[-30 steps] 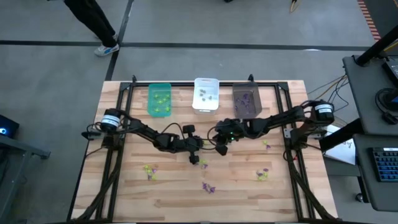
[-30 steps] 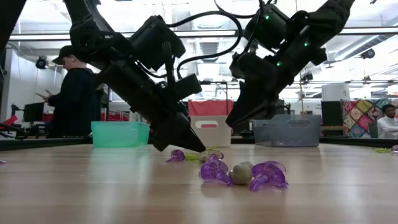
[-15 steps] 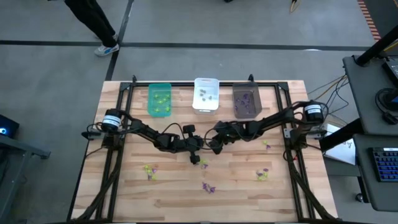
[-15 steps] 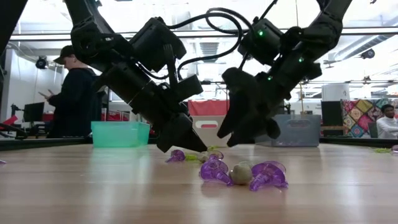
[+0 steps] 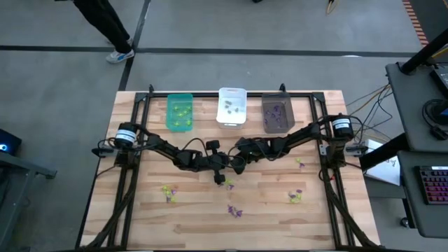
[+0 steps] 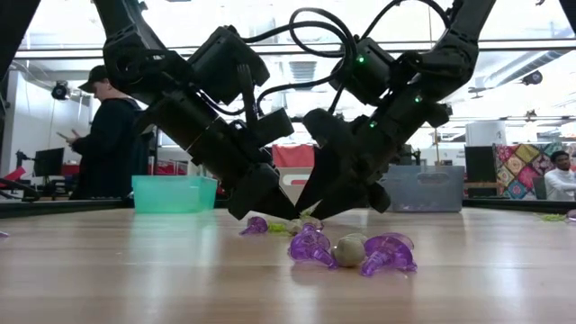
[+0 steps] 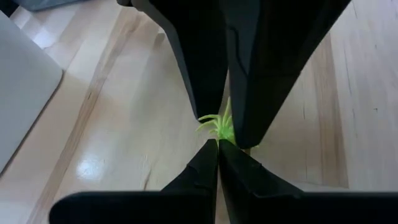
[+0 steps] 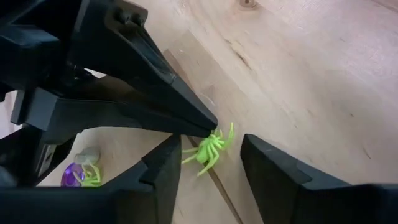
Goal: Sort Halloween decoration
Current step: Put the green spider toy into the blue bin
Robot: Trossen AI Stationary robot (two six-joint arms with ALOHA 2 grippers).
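Straddling green spider [image 8: 208, 149], right hand [image 8: 208, 163] open.

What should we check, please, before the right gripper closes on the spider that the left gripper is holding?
1. Left gripper shut on the small yellow-green plastic spider: ok, its tips pinch it.
2. Right gripper open: ok.
3. Spider between the right gripper's fingers: ok, it sits in the gap.
4. The two grippers apart: cannot tell; they are very close in the low view.
5. Green rectangular bin free to receive it: ok, nothing hangs over it.
6. Purple trinkets on the wooden table out of the way: ok, nearer the low camera.
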